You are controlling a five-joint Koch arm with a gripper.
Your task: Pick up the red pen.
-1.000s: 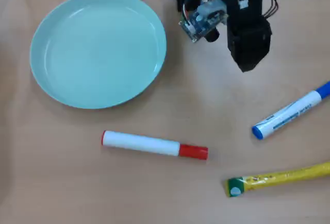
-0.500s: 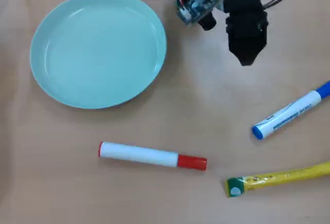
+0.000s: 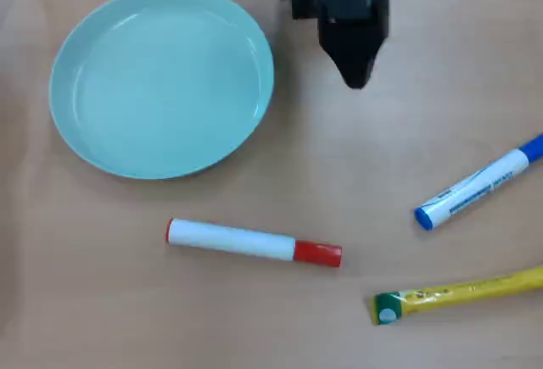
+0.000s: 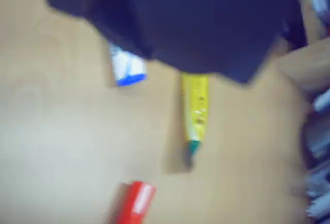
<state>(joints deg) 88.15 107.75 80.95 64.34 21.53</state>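
Observation:
The red pen [image 3: 253, 243] lies flat on the table, white barrel to the left and red cap to the right in the overhead view. Only its red cap [image 4: 135, 202] shows at the bottom of the wrist view. My gripper [image 3: 356, 68] is a black pointed shape at the top of the overhead view, well above and to the right of the pen. Its jaws overlap as one dark tip, and in the wrist view it is a dark blur across the top. It holds nothing that I can see.
A light teal plate [image 3: 85, 144] sits at upper left. A white marker with blue cap [image 3: 479, 182] lies at right [image 4: 127, 69]. A yellow tube with green end [image 3: 458, 293] lies at lower right [image 4: 195, 108].

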